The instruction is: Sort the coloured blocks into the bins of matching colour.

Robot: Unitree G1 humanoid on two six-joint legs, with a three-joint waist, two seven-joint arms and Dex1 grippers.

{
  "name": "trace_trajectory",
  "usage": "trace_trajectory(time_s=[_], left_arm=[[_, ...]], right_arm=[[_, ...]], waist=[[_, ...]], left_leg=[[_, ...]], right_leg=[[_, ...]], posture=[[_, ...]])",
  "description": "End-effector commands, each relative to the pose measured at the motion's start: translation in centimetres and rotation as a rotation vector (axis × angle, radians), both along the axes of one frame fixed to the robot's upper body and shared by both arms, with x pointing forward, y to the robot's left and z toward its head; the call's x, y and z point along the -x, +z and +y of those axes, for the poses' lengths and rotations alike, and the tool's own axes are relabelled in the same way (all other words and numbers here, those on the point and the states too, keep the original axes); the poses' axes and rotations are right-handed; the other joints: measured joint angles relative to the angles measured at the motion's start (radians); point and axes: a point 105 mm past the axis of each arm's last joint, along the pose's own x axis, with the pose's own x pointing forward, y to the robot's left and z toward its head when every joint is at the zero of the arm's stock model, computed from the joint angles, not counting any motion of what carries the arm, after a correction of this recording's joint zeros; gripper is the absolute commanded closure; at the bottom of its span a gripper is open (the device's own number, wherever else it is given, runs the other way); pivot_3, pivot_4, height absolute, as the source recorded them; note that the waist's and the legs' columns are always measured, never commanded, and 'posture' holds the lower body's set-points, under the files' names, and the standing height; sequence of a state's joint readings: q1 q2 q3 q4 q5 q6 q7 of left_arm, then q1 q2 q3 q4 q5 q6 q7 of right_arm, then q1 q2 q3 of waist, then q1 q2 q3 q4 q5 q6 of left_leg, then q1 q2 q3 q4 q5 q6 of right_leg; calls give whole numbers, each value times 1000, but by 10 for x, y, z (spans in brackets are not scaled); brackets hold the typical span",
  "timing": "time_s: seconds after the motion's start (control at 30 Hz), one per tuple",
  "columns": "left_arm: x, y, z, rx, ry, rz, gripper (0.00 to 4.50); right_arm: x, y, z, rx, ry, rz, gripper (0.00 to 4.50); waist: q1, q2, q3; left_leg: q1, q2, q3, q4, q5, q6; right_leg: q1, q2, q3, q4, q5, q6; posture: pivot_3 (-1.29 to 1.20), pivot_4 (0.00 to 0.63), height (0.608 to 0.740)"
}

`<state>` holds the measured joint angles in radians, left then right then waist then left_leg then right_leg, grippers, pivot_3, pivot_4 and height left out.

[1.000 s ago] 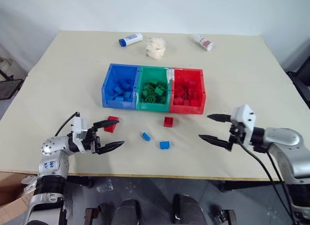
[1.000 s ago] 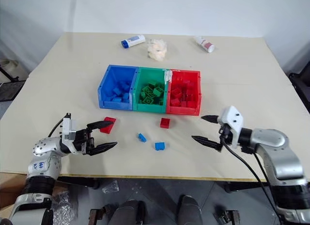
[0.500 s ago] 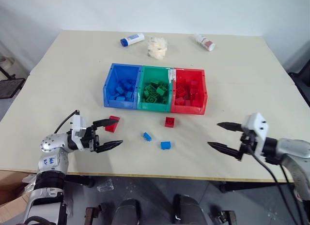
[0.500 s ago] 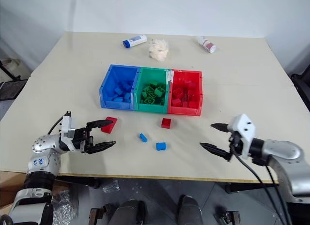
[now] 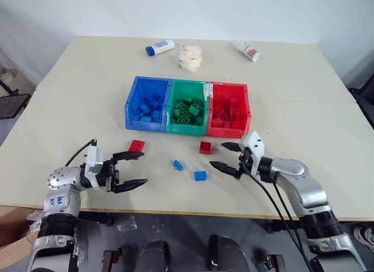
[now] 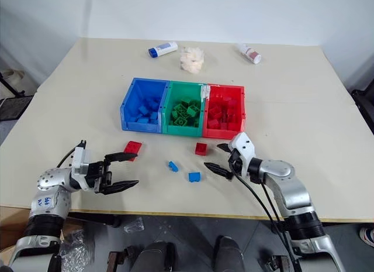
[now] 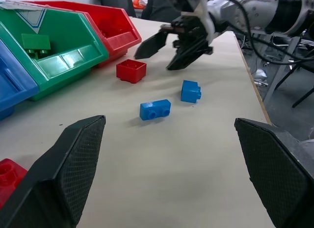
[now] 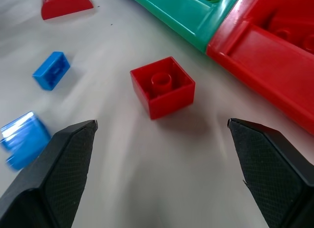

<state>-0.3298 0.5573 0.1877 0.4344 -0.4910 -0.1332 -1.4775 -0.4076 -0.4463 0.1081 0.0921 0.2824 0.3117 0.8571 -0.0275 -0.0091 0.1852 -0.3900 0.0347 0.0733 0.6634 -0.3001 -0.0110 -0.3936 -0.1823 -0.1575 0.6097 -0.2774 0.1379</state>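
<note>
Three joined bins stand mid-table: blue, green and red, each holding blocks of its own colour. Loose in front of them lie a red block, a square red block and two small blue blocks. My right gripper is open just right of the square red block, which lies ahead of its spread fingers, untouched. My left gripper is open and empty near the front left, pointing right; the first red block sits just beyond its far finger.
Two white bottles and a crumpled white wad lie at the table's far side. The table's front edge runs close behind both grippers.
My right gripper has swung in from the table's right side, left and toward the bins, up to the square red block. The left gripper has moved a little toward the table's front edge.
</note>
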Motion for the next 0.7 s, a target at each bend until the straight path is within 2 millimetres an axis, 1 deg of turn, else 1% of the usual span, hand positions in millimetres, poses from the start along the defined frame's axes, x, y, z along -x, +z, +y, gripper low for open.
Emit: trace_trajectory(time_s=[0.03, 0.17, 0.27, 0.37, 0.6, 0.7], left_arm=[[2, 11, 7, 5, 20, -54, 0], [2, 14, 13, -1, 42, -68, 0], [2, 17, 16, 0, 59, -81, 0], [2, 19, 18, -4, 70, -86, 0], [3, 19, 17, -2, 71, -84, 0], [3, 18, 15, 3, 67, -83, 0]], right_arm=[[-12, 8, 16, -26, 1, -51, 51], [-20, 6, 27, -30, 7, -55, 51], [-21, 6, 33, -40, 17, -51, 51], [-18, 6, 38, -56, 43, -43, 618], [-8, 11, 36, -56, 62, -60, 3015], [0, 24, 32, -65, 74, -92, 3023]], waist=[[-3, 0, 0], [-3, 0, 0], [-3, 0, 0], [-3, 0, 0], [-2, 0, 0], [-1, 0, 0]], left_leg=[[0, 0, 0, 0, 0, 0], [0, 0, 0, 0, 0, 0], [0, 0, 0, 0, 0, 0], [0, 0, 0, 0, 0, 0], [0, 0, 0, 0, 0, 0], [0, 0, 0, 0, 0, 0]], right_leg=[[0, 0, 0, 0, 0, 0], [-1, 0, 0, 0, 0, 0], [-1, 0, 0, 0, 0, 0], [-1, 0, 0, 1, 0, 0], [-1, 0, 0, 1, 0, 0], [-1, 0, 0, 1, 0, 0]], posture=[[0, 150, 740], [0, 150, 740], [0, 150, 740], [0, 150, 740], [0, 150, 740], [0, 150, 740]])
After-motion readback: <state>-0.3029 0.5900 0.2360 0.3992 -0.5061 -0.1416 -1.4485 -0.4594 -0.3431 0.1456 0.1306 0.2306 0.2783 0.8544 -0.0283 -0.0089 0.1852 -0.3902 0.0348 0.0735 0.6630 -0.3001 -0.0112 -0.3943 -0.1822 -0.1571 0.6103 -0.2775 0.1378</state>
